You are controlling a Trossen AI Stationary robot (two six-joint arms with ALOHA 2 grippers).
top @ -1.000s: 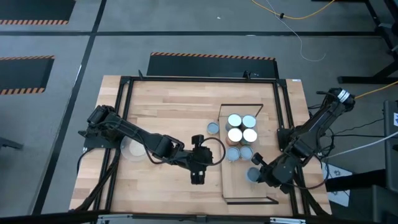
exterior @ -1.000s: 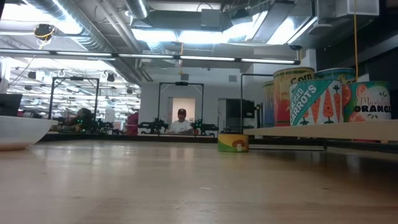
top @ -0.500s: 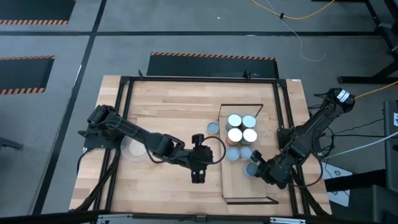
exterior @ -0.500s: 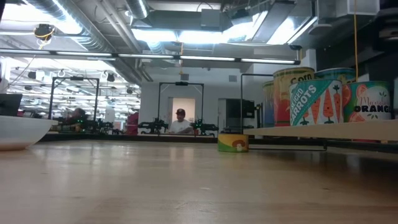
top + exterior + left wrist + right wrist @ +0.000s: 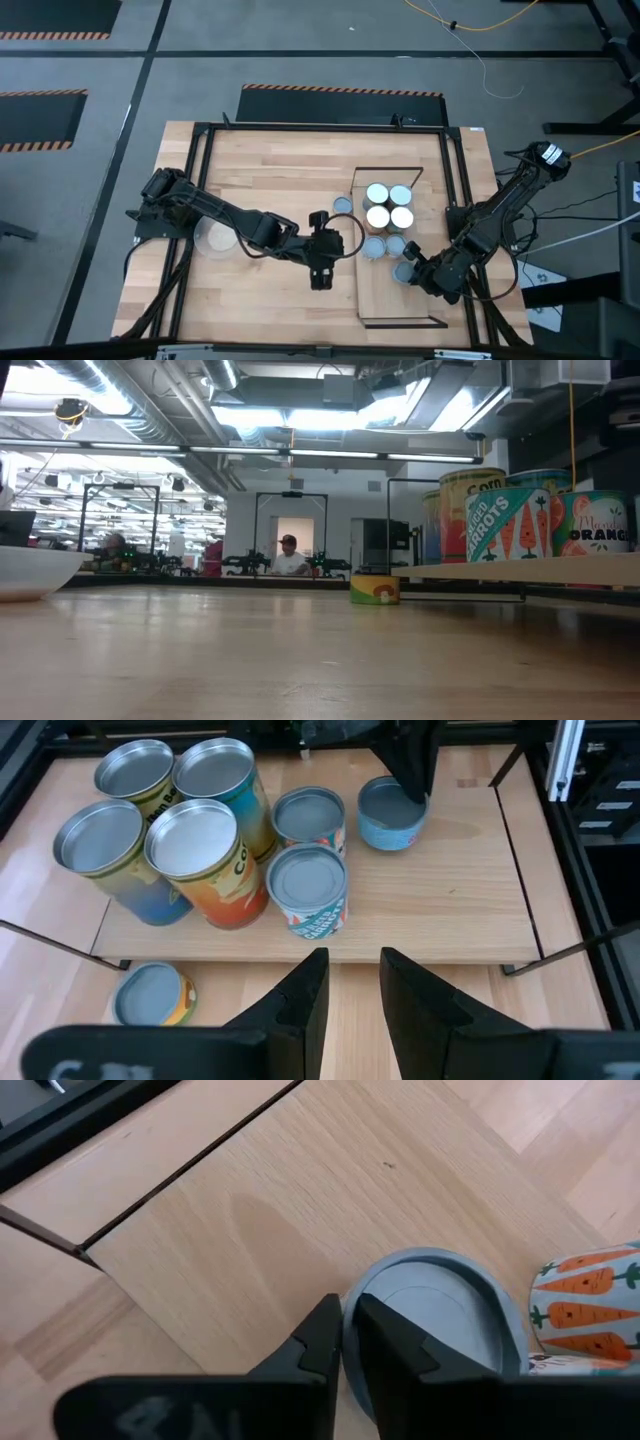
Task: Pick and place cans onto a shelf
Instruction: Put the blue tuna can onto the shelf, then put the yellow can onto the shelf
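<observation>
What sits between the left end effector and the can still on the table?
Nothing: high view shows bare tabletop between the left end effector and the loose can.

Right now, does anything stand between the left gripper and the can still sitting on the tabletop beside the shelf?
Nothing visible does. The left gripper is empty; only bare tabletop separates it from the lone can, which stands just off the shelf edge.

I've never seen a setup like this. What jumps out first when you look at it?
A cluster of cans stands on the pale shelf at the table's right side, with one can left on the table beside it. The right pincer sits at a low blue can on the shelf, near the cluster. The left pincer hangs over the table's middle, empty, past a clear dish.
</observation>
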